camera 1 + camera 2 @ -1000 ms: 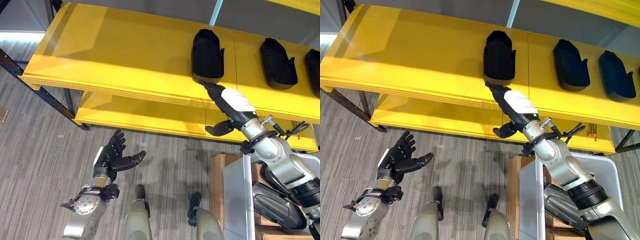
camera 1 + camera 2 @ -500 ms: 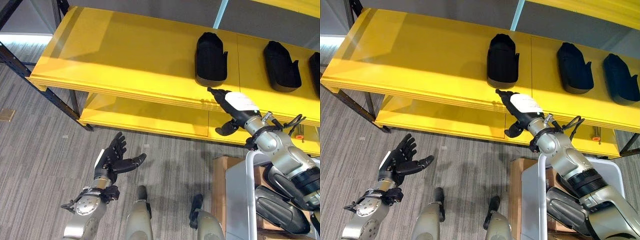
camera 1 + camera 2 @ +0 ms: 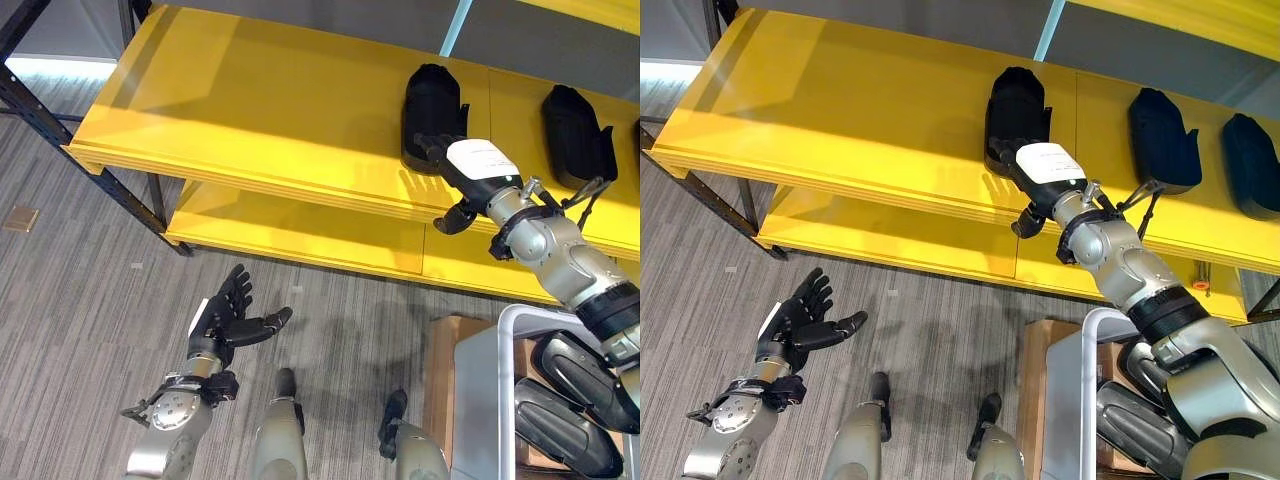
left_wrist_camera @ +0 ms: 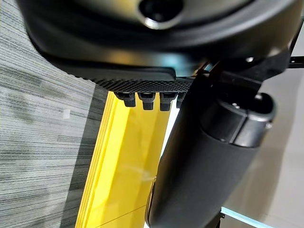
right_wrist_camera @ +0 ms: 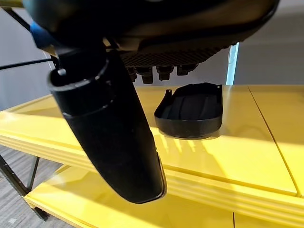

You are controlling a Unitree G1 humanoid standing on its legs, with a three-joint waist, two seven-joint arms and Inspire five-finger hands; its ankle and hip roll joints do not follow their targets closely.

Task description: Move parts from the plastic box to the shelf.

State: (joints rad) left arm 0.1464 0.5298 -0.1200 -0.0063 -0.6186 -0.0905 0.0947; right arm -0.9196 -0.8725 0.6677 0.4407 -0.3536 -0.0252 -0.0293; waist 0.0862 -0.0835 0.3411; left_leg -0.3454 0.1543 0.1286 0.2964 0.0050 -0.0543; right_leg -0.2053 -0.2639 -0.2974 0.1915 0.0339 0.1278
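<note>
A black moulded part lies on the yellow upper shelf, and it also shows in the right wrist view as the part. My right hand, with a white cover on its back, reaches over the shelf's front edge. Its fingers are straight and point at the part's near end, holding nothing. I cannot tell whether they touch it. My left hand hangs open low over the floor. The white plastic box stands at the lower right with black parts inside.
Two more black parts lie further right on the same shelf. A lower yellow shelf runs beneath it. A cardboard box stands beside the plastic box. A dark shelf post slants at the left.
My right arm has reached forward, bringing the hand in over the shelf edge, close to the part. The camera has shifted slightly. The left hand has stayed still.
</note>
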